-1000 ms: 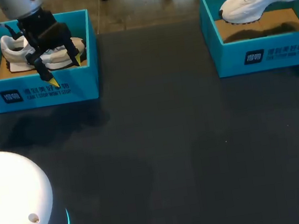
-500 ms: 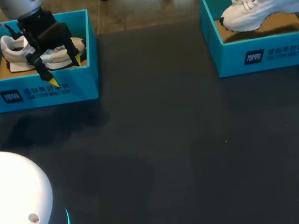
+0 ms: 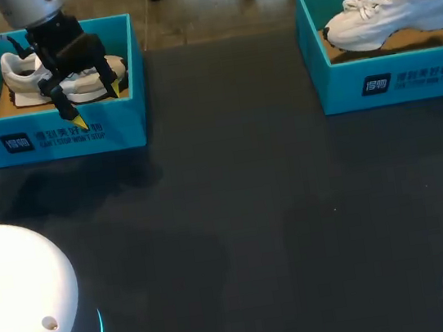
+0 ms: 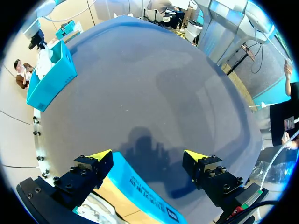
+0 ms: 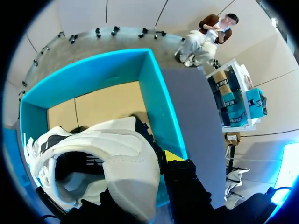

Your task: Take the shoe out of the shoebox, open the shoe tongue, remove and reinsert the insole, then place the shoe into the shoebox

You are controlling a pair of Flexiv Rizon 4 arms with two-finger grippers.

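The white shoe is lying low in the right shoebox, its toe pointing toward the middle of the table and its heel tilting up toward our right arm, which is entering at the far right corner. In the right wrist view our right gripper is holding the shoe by the heel collar: one yellow-tipped finger is pressing against the outside of the heel, the other is hidden under the collar, and we are judging the pincer to be closed on the shoe. The toe is hanging over the cardboard floor, within the blue walls. From this pose alone we are unable to say whether the shoe is on its way out or going back in; the opening is facing the camera, yet the insole is too dark to make out, so we are treating the tongue and insole steps as unconfirmed. At least the release of the heel is remaining. Our left gripper is hovering wide open and empty over the front wall of the left shoebox, where a second shoe is resting untouched
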